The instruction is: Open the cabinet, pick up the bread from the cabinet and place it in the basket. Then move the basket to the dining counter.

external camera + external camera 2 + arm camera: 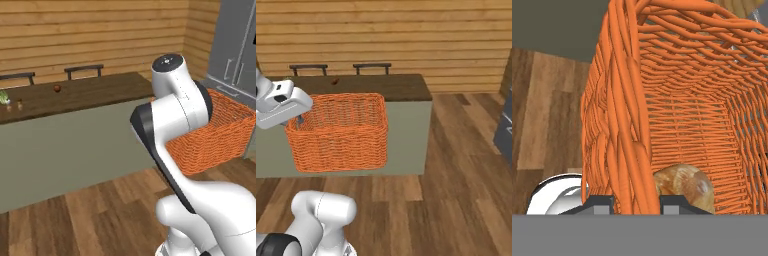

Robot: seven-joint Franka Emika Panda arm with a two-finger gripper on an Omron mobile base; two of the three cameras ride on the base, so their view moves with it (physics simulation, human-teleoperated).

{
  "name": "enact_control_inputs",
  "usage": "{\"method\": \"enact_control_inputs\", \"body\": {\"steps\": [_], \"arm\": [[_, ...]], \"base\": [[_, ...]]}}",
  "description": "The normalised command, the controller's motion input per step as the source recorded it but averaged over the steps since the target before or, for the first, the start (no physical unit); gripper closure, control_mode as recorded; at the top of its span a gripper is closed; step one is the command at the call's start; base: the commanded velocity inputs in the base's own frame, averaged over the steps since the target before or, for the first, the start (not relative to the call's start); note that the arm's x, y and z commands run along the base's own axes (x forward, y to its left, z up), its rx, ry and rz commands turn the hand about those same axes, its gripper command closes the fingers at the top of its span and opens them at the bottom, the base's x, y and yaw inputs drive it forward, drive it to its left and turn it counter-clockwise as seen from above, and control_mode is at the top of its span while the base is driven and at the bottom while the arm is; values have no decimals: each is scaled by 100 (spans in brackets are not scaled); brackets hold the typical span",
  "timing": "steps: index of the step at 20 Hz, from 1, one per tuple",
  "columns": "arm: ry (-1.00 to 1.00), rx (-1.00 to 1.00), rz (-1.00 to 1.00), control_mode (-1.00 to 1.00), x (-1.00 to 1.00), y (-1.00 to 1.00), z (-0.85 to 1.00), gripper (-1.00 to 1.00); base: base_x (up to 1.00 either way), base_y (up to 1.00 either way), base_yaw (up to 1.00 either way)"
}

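My gripper is shut on the left wall of the orange wicker basket, one finger inside the rim and one outside. The golden-brown bread lies on the basket's bottom, just past my fingertips. The basket hangs in the air off my hand, in front of the grey-beige base of the dining counter. In the left base view the basket sits right of my arm, beyond the end of the dining counter. The cabinet is out of view.
Black-framed chairs stand behind the counter. A small reddish-brown lump and a green vegetable lie on its top. A grey appliance stands at the right. Wood floor stretches to the right.
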Motion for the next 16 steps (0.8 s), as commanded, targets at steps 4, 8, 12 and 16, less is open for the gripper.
{"method": "enact_control_inputs", "body": {"steps": [4,8,12,16], "arm": [[0,0,0,100,0,0,0,100],[0,0,0,100,0,0,0,100],[0,0,0,100,0,0,0,100],[0,0,0,100,0,0,0,100]], "base": [[98,-58,42],[100,-45,35],[94,-45,31],[89,-45,23]]}}
